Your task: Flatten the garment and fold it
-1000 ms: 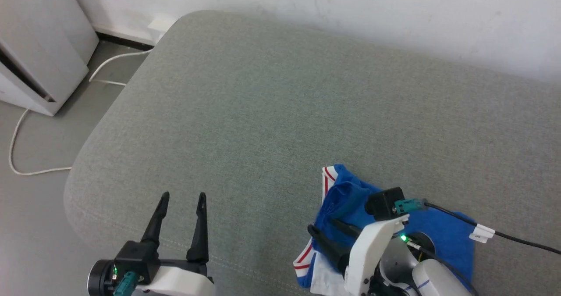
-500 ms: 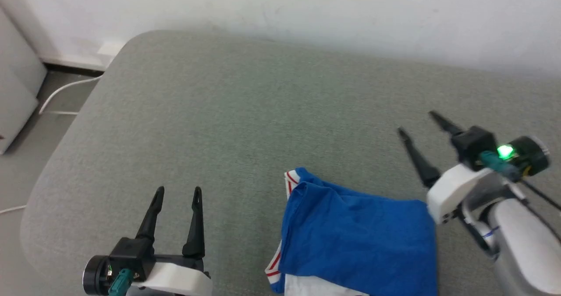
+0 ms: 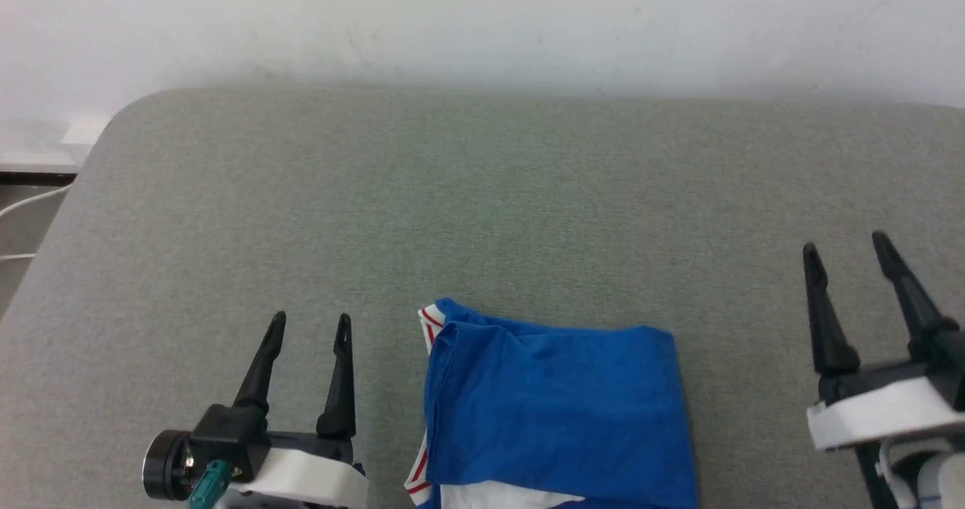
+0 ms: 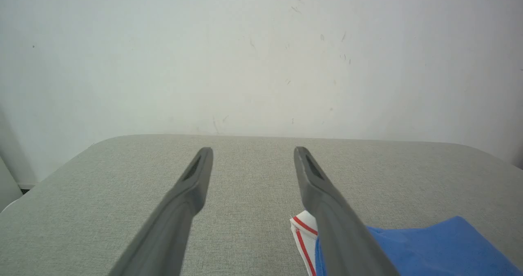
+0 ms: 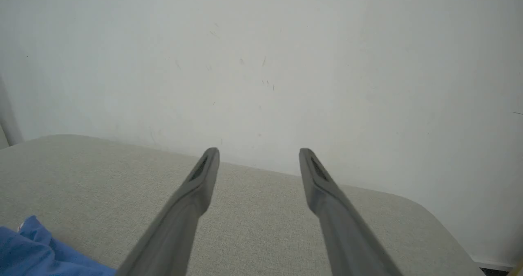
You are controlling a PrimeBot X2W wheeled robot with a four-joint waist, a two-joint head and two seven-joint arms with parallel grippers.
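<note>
On the grey upholstered seat (image 3: 482, 192), the blue jersey T-shirt (image 3: 554, 411) lies folded into a compact rectangle at the near edge. The left gripper (image 3: 311, 320) and right gripper (image 3: 844, 241) flank it without touching, fingers spread and empty. Finishing well likely means pulling away without snagging the striped trim (image 3: 428, 325).

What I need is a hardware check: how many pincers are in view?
2. The dark two-fingered left pincer stands open left of the folded royal-blue jersey T-shirt; the right pincer stands open to its right. Neither touches it.
</note>
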